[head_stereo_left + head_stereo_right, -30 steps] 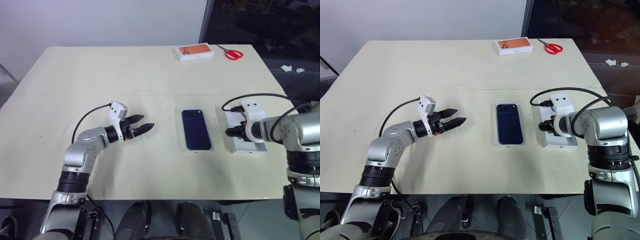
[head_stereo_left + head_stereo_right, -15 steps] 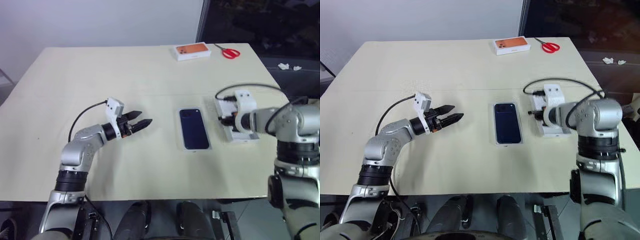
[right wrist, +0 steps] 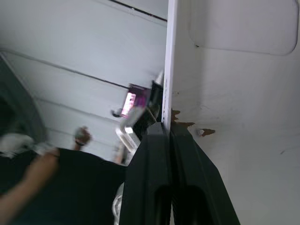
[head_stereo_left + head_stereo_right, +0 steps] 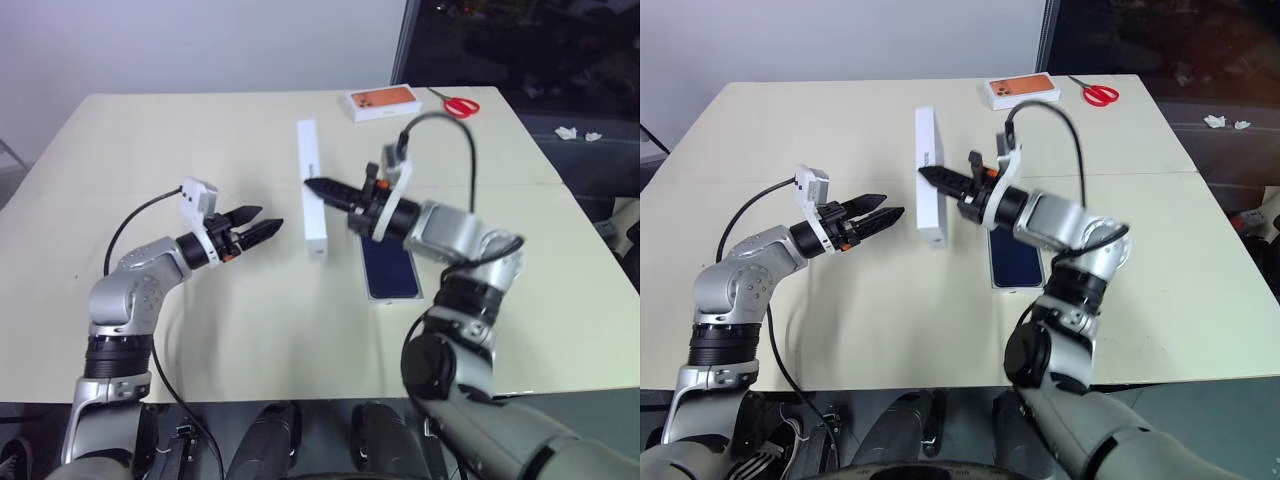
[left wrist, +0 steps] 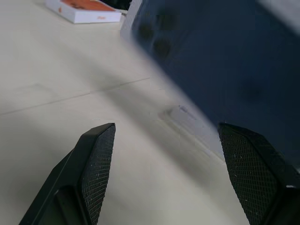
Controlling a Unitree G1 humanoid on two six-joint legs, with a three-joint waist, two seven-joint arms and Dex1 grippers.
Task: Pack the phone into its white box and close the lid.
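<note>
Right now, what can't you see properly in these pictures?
- Phone: the right arm hides its far end in the head views.
- Lid: it stands edge-on in the head views, so its faces are hidden. Its printed top is blurred in the left wrist view.
- Right hand: it clamps the lid's wall. Everything beyond it is blurred in the right wrist view.

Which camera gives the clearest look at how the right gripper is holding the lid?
The right wrist view: the right gripper is pinched shut on the lid's wall. The eye views show it lifted on edge; the left wrist view shows its printed face.
</note>
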